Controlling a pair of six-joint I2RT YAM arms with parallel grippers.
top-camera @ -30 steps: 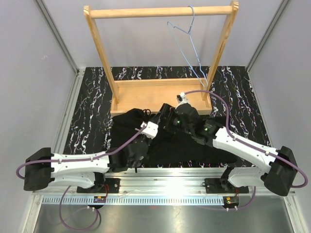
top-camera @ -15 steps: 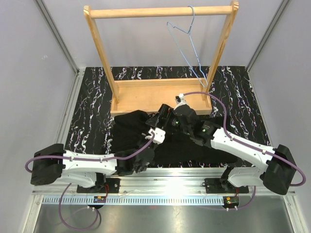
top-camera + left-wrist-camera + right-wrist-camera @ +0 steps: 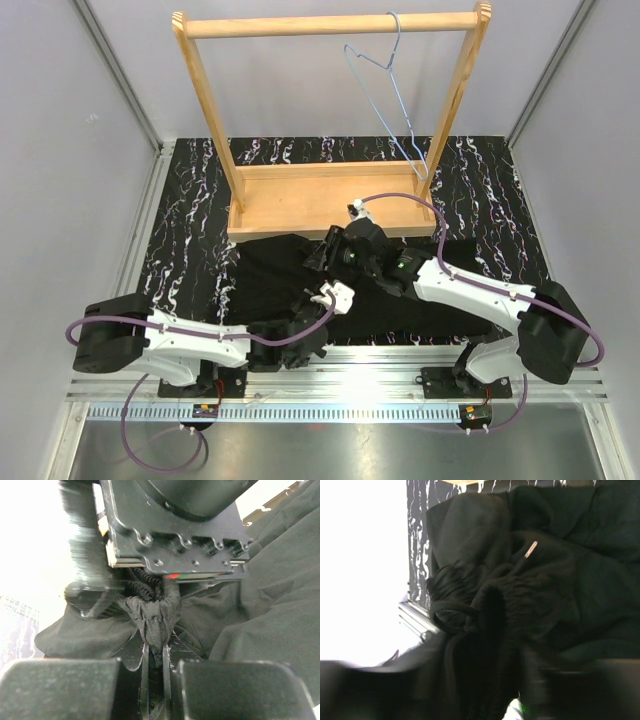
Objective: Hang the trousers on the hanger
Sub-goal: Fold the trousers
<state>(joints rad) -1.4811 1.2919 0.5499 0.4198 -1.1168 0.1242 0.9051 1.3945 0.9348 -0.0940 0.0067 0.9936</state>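
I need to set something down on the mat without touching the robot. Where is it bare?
Bare mat lies left of the trousers and right of the rack base. Front middle is crowded: trousers under the left arm and right arm.

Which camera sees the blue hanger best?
The top external view. It shows the whole hanger, hooked over the top bar of the wooden rack. The left wrist and right wrist views show none of it, only the black trousers up close.

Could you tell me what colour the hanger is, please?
The hanger is light blue, clearest in the top external view.
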